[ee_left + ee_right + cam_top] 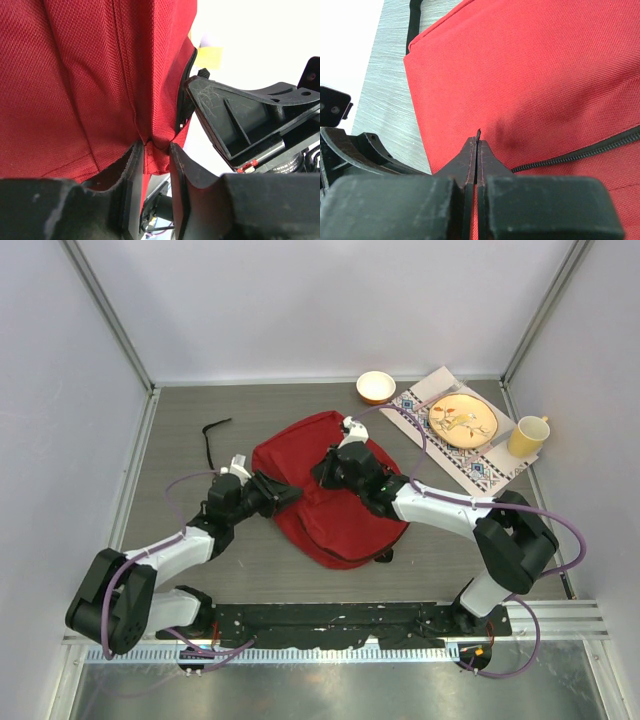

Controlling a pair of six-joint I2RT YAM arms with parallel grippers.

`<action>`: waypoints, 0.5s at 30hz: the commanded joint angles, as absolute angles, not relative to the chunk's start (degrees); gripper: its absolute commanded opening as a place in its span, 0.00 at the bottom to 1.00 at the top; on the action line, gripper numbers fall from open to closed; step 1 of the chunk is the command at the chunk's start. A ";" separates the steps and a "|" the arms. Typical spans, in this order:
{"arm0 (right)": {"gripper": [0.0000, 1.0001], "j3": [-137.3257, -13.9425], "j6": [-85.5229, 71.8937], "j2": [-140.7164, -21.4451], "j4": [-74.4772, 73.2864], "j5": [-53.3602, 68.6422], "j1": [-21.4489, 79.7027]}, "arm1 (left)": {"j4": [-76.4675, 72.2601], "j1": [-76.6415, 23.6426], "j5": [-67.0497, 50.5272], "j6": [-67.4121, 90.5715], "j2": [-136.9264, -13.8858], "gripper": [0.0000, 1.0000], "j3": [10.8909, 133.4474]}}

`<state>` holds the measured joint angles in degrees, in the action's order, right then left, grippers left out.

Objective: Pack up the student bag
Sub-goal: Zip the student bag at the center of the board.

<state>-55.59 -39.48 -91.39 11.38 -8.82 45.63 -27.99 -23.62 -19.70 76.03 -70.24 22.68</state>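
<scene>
At the near-left edge of the student bag (340, 525), the left gripper (154, 150) has its jaws partly apart, with a fold of red fabric standing between them. The fold seems to touch both fingers, but I cannot tell whether it is truly clamped. The right gripper (478, 142) is closed tight, finger against finger, with its tips over the top of the bag. A thin dark sliver pokes out between the tips; it is too small to identify. Just beside it, a dark zipper (580, 152) curves across the red cloth.

The bag, a soft red backpack, lies flat in the middle of the grey table (200, 560), with both arms covering part of it. A thin black strap (212, 435) lies apart on the table at the far left. At the far right sit an orange bowl (375, 386), a patterned placemat (480, 468) carrying a decorated plate (463, 420), and a yellow cup (527, 435). Plain white walls enclose the table on three sides.
</scene>
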 commanded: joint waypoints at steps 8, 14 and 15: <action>0.01 -55.11 -38.58 -89.30 13.71 -8.96 45.53 | -31.47 -23.82 -18.28 74.98 -73.39 0.00 26.28; 0.01 -55.11 -37.62 -88.07 11.95 -12.21 45.26 | -22.08 -21.71 -17.76 70.06 -69.10 0.00 27.60; 0.01 -55.11 -37.44 -87.89 11.78 -12.48 45.18 | -20.32 -21.01 -17.84 68.31 -67.86 0.00 27.60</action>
<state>-55.29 -39.11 -91.26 11.16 -9.28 45.63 -25.06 -23.24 -19.16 73.95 -72.82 24.91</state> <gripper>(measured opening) 0.035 0.009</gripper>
